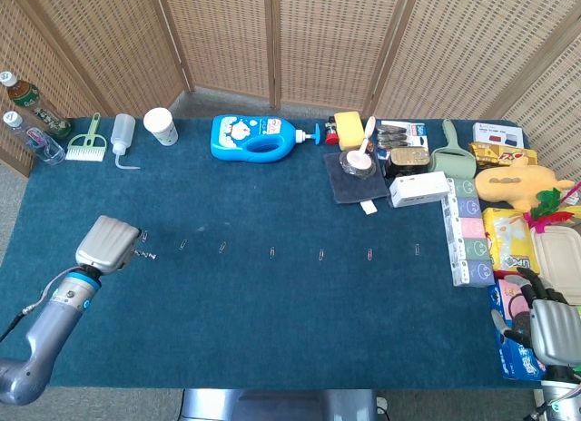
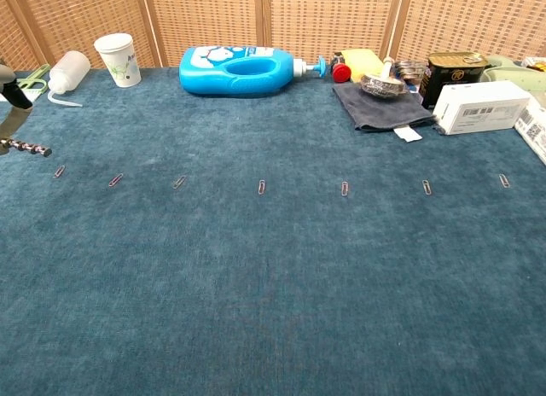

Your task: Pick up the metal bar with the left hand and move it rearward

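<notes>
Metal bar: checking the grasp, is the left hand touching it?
Touching: head view shows the metal bar sticking straight out of the left hand.

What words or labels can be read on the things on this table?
None can be read for certain.
Blue bottle: cartoon label, its print too blurred.
White box: barcode sticker, text too small.
Paper cup: green print, unreadable.
Red packet: white letters, too blurred.
Snack packs: print too small.

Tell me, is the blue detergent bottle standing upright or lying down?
Lying down. The blue detergent bottle rests on its side, its pump pointing sideways toward the grey cloth.
</notes>
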### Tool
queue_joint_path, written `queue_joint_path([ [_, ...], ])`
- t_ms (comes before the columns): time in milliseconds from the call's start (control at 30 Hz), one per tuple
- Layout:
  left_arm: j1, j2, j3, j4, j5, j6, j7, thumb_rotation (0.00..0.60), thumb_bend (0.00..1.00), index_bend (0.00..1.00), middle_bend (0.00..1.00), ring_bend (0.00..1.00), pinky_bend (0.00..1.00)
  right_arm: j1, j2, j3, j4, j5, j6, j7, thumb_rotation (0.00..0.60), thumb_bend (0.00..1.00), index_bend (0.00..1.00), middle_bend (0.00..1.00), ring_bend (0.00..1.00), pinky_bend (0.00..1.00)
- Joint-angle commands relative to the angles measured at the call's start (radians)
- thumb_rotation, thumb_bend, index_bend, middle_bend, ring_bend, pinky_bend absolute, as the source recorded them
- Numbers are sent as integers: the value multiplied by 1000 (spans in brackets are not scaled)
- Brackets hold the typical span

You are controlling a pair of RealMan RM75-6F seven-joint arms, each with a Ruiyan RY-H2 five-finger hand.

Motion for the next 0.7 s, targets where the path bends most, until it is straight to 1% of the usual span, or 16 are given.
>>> queue_joint_path([
  [33, -36, -6, -8, 40, -50, -49, 24, 600, 575, 629, 1000, 1000, 1000, -4, -1, -1, 1, 2, 2, 2, 520, 319, 287, 230, 232, 363],
  [167, -74, -32, -6, 109, -122, -99, 53, 600, 575, 629, 1000, 1000, 1000, -5, 0, -3, 1, 2, 1, 1, 518, 319, 287, 230, 231, 363],
  [367, -104, -61, 8, 177, -185, -129, 82, 600, 575, 629, 1000, 1000, 1000, -1, -4, -2, -1, 8, -11, -6, 521, 319, 286, 230, 232, 363],
  [533, -136, -98, 17, 265, -270, -169, 107, 600, 575, 629, 1000, 1000, 1000, 4, -14, -1, 4, 9, -19, -8, 521, 319, 285, 230, 231, 363],
  [700, -168, -126, 29, 330, -342, -195, 134, 600, 575, 629, 1000, 1000, 1000, 4, -15, 0, 4, 16, -22, -13, 521, 320, 286, 231, 232, 363],
])
